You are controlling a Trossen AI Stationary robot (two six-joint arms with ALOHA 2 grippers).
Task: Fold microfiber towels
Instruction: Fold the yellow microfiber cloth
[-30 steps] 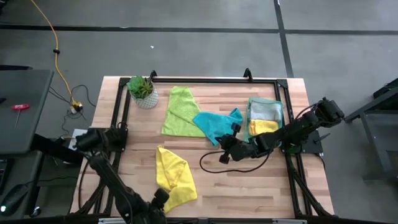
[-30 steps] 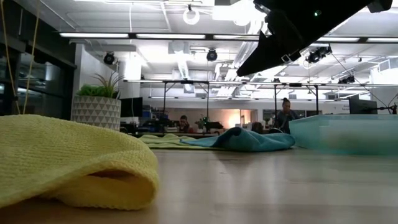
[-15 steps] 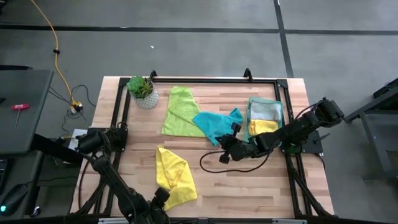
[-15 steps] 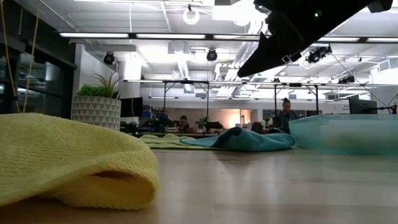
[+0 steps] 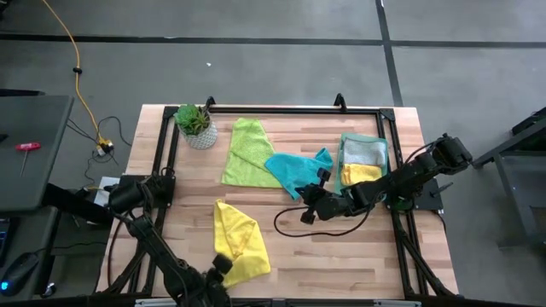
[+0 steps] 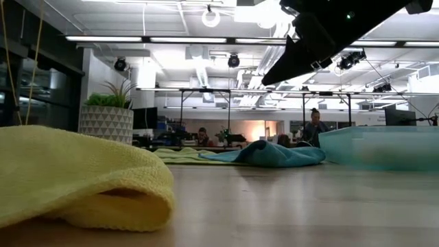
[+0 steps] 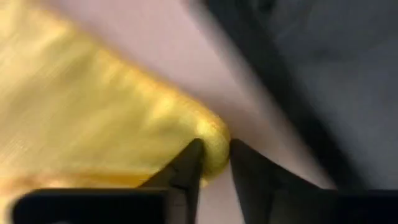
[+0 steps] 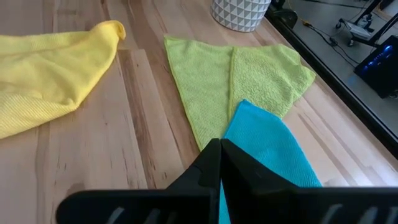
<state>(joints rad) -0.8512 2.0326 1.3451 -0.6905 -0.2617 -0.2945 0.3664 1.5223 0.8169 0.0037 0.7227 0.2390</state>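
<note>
Left gripper (image 7: 211, 155) sits at the near edge of the tabletop (image 5: 316, 251), its fingers pinched on a rounded corner of the yellow towel (image 5: 237, 243). That towel lies rumpled and partly doubled over at the front left, its near hem close to the tabletop's front edge; its fabric is soft with a fine ribbed nap, and it bulges in a thick fold in the low view.

Right gripper (image 5: 308, 211) hovers mid-tabletop, fingers clenched together and holding nothing, just beside the near edge of the teal towel (image 5: 294, 169). The teal towel is bunched and overlaps one edge of the lime green towel (image 5: 247, 152), which lies flatter, one flap folded over itself, showing a coarser looped pile.

A translucent green tray (image 5: 385, 154) stands near the right edge, holding a folded grey towel (image 5: 363, 152) and a folded yellow one (image 5: 362, 173). A potted plant (image 5: 194, 124) in a white patterned pot occupies the far left corner.

Bare plank wood lies open across the front right and between the yellow and teal towels.
</note>
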